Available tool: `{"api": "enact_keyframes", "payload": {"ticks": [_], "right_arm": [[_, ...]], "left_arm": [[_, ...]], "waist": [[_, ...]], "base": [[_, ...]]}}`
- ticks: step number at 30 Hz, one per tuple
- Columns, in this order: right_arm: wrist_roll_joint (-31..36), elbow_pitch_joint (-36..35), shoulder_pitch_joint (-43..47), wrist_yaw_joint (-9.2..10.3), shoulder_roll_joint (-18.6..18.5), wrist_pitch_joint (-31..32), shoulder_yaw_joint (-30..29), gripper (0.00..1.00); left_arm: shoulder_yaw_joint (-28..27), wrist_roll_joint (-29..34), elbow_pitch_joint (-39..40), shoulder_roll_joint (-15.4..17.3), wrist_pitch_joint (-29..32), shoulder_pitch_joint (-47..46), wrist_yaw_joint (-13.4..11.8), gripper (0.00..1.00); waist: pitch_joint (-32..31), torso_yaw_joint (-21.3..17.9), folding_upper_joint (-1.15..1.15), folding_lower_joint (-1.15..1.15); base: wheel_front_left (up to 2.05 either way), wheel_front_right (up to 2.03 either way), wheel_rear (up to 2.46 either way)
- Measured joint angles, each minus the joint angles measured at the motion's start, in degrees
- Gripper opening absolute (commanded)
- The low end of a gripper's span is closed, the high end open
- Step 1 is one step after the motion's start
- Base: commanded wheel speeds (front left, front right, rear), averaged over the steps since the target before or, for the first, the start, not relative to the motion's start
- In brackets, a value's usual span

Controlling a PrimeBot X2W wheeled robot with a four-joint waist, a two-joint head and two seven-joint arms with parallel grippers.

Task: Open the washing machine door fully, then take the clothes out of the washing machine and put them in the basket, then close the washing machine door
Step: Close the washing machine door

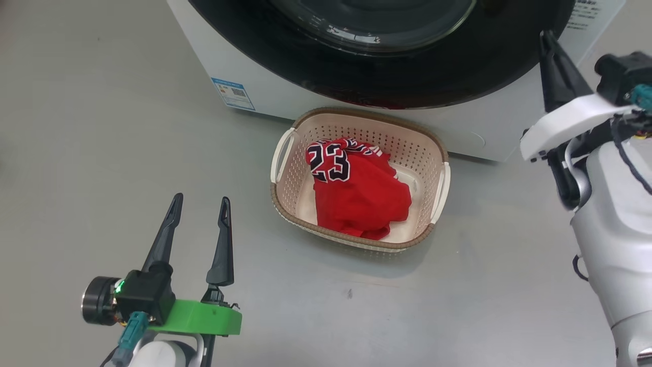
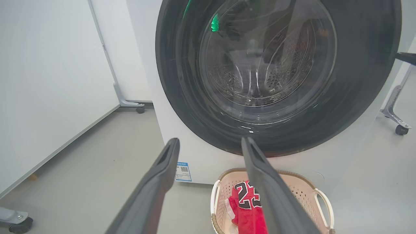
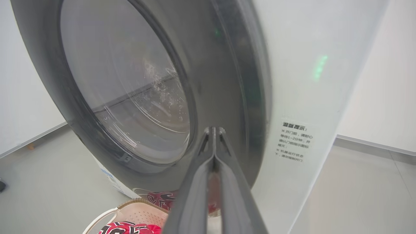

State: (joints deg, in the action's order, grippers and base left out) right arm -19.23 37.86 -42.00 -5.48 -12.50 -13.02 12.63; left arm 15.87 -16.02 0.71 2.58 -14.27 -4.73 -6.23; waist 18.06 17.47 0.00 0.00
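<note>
Left fingers [image 1: 163, 237] spread; right fingers [image 1: 555, 76] pressed together.

A grey floor [image 1: 76, 153] spread all around the left hand [image 1: 201, 199], with a small dark speck [image 1: 349, 293] on it to that hand's right. Left of the hand stood a white partition panel [image 2: 48, 81], its grey metal foot [image 2: 125, 97] ending in a black caster [image 2: 140, 110]; a second caster [image 2: 20, 225] sat nearer, far left. Well to the hand's right, a slanted metal leg [image 2: 391, 104] met a third caster [image 2: 402, 130].
</note>
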Motion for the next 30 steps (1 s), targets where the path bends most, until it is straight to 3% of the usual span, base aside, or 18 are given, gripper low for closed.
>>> {"api": "enact_keyframes", "payload": {"ticks": [7,9,10,18,30], "right_arm": [[-1.2,-1.9,6.8,-0.44,2.4,-0.9,0.5,0.00],[-1.3,-2.3,8.8,-0.44,2.9,-1.0,0.5,0.51],[-1.3,-2.5,9.7,-0.44,3.1,-1.0,0.5,0.98],[-1.9,-4.4,15.6,-0.33,4.8,-1.2,0.2,1.00],[-2.2,-11.0,25.1,1.69,5.4,-1.4,-1.4,1.00]], "left_arm": [[-0.6,0.4,-0.4,0.7,0.0,0.1,0.0,1.00],[-0.7,0.5,-0.6,1.0,0.0,0.1,0.0,1.00],[-0.7,0.5,-0.7,1.2,0.0,0.2,0.0,1.00],[-1.0,1.0,-1.3,2.5,0.0,1.3,0.0,1.00],[-1.2,1.0,-2.1,3.9,1.3,5.6,0.0,1.00]], "waist": [[-2.5,-2.5,0.00,0.00],[-3.4,-3.3,0.00,0.00],[-3.8,-3.7,0.00,0.00],[-7.1,-6.6,0.00,0.00],[-12.5,-10.9,0.00,0.00]], "base": [[0.00,0.00,0.00],[0.00,0.00,0.00],[0.00,0.00,0.00],[0.00,0.00,0.00],[0.00,0.00,0.00]]}}
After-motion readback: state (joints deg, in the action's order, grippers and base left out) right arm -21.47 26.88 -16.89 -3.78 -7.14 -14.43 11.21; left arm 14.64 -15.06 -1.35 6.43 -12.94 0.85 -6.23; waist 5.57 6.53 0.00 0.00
